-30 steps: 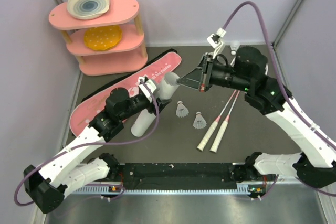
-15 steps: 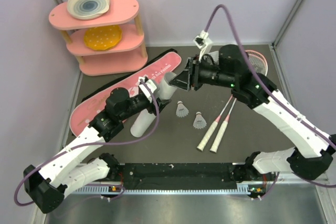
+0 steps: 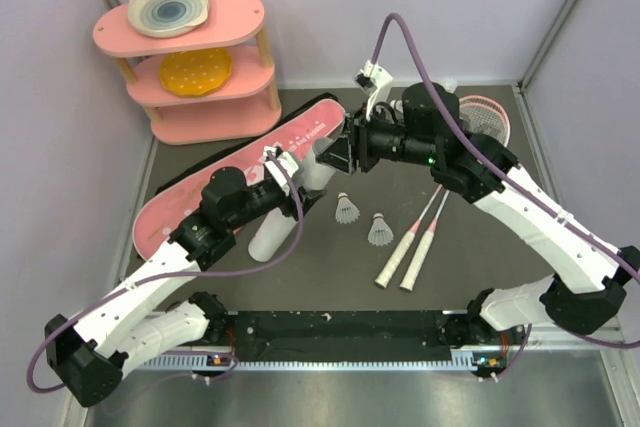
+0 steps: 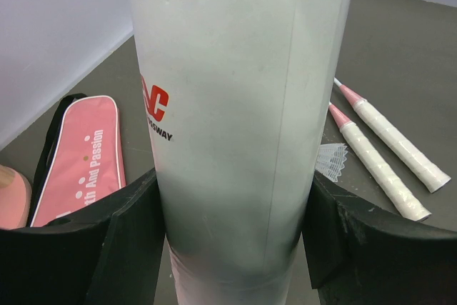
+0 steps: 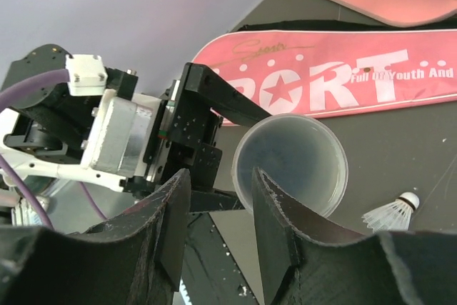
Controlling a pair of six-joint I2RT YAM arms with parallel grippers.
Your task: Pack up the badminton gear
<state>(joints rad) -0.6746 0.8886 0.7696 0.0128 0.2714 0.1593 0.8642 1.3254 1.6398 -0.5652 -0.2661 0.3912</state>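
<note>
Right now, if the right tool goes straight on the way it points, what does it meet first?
Probably the open mouth of the white tube, held by the left tool. The right tool lines up with its near rim, though depth is unclear.

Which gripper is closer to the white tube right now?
Left. The left gripper is clamped around the white tube, touching it on both sides. The right gripper hangs by its open mouth, jaws apart and empty.

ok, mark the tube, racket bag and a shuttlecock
white tube (image 4: 235, 141): left wrist view, body right of the logo
pink racket bag (image 5: 335, 80): right wrist view, SPORT lettering
shuttlecock (image 5: 388, 215): right wrist view, feather skirt
</note>
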